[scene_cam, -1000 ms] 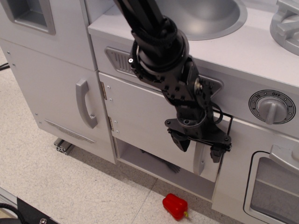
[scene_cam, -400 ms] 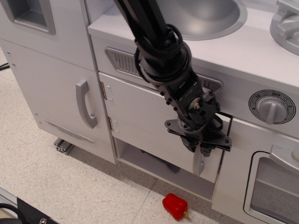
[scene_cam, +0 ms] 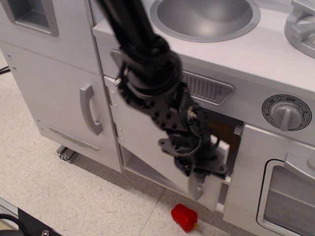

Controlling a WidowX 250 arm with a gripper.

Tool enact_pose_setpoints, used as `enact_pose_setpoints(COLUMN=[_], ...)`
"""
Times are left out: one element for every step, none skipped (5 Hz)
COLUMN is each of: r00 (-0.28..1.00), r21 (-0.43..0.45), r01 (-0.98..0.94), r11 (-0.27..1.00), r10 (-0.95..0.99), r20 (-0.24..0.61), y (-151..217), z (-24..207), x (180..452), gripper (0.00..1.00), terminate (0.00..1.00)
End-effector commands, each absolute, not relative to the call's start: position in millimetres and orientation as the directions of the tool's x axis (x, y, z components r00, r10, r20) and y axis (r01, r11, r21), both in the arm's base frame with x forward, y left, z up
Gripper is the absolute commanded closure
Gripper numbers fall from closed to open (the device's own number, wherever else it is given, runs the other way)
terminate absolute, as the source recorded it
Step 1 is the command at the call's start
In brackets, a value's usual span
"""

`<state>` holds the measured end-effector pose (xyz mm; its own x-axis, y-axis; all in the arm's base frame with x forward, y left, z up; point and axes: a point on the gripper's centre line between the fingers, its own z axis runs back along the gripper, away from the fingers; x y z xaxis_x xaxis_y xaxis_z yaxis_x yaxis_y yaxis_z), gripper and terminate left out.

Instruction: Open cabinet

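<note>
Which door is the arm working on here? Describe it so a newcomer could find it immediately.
Start at the round sink on the toy kitchen's counter; under it is a slatted grey vent, and below that a wide white cabinet door. The gripper is at its grey handle. Unlike the tall door with the curved handle or the windowed oven door, it stands ajar.

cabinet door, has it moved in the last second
Yes. The cabinet door has swung outward on its left hinges; its handle edge now stands away from the oven panel, pulled by the gripper shut on the handle.
</note>
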<state>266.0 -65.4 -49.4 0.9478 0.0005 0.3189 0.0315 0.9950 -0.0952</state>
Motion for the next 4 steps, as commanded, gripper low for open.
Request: enact_pose_setpoints(r00=[0.958, 0.971, 0.970, 0.953], r21=[-0.084, -0.085, -0.106, -0.125], r01=[0.027, 0.015, -0.043, -0.011], r11=[0.996, 0.996, 0.993, 0.992], r10=[-0.002, 0.006, 0.067, 0.048], r20=[0.286, 0.238, 0.233, 0.298], y=[-33, -18, -15, -28], z=[-19, -2, 30, 45], x=[242, 240, 250, 267], gripper=[0.00, 0.00, 0.00, 0.00], terminate=[0.00, 0.00, 0.00, 0.00])
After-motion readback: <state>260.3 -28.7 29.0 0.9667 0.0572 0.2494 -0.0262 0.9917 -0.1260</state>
